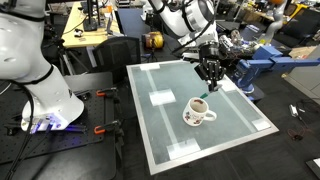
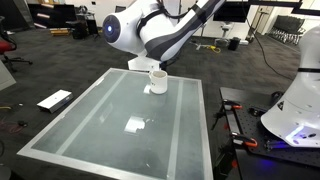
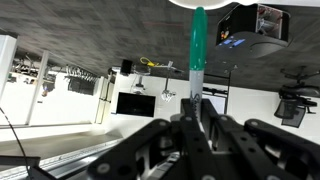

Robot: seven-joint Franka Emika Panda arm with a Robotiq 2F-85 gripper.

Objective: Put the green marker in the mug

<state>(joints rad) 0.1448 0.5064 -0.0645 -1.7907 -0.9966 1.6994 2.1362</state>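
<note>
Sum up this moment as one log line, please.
fingers: shut on green marker | position: above mug | marker: not yet released

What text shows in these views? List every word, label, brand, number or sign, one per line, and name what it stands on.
No text can be read in any view.
The mug: a faint reddish print on its side, too small to read.
The green marker, held in the gripper: no lettering shows.
The dark object at the top of the wrist view: coloured patches, too blurred to read.
</note>
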